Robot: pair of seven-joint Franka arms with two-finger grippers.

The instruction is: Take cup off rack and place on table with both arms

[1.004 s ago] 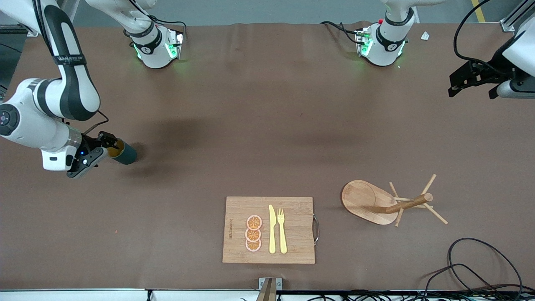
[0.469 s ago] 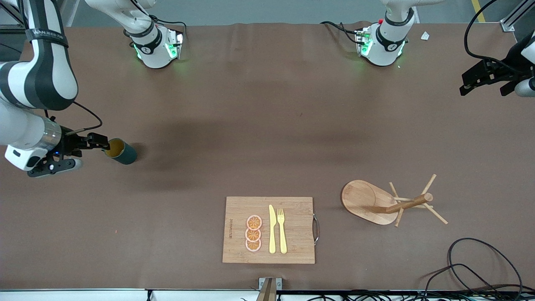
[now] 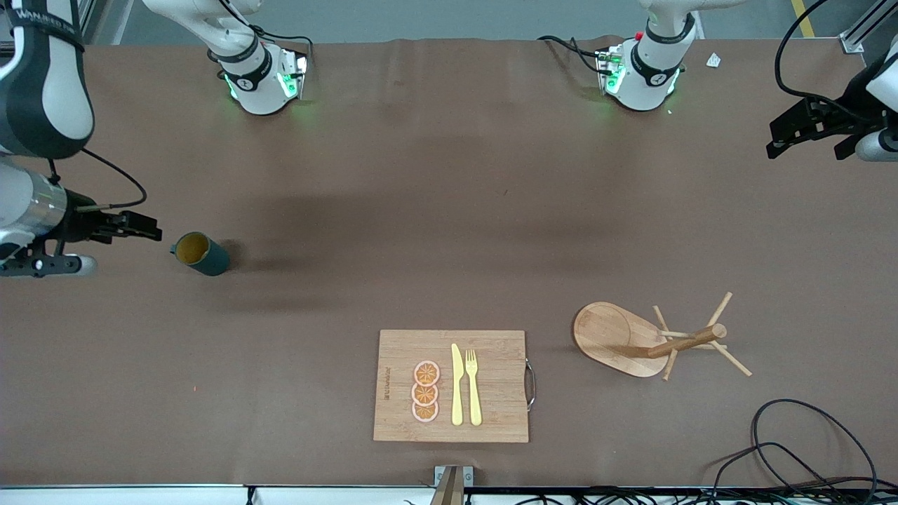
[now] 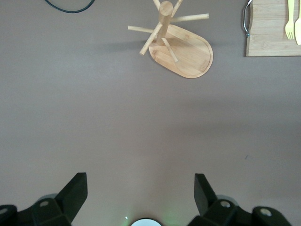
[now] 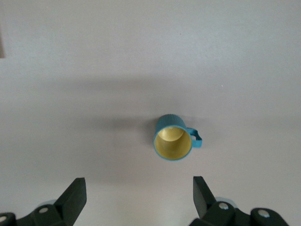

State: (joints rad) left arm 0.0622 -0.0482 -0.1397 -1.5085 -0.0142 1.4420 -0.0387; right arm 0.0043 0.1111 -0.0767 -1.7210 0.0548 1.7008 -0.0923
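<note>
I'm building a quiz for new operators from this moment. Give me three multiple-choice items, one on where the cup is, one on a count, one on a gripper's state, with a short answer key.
1. Where is the cup?
A. hung on a peg of the rack
B. upright on the table toward the right arm's end
C. on the cutting board

2. How many orange slices lie on the cutting board?
A. one
B. three
C. five

3. What is the right gripper doing?
A. open, holding nothing
B. shut on the cup
C. shut on the fork

Key:
1 B: it stands on the table, and the rack holds nothing.
2 B: three slices lie in a row.
3 A: its fingers stand apart, clear of the cup.
</note>
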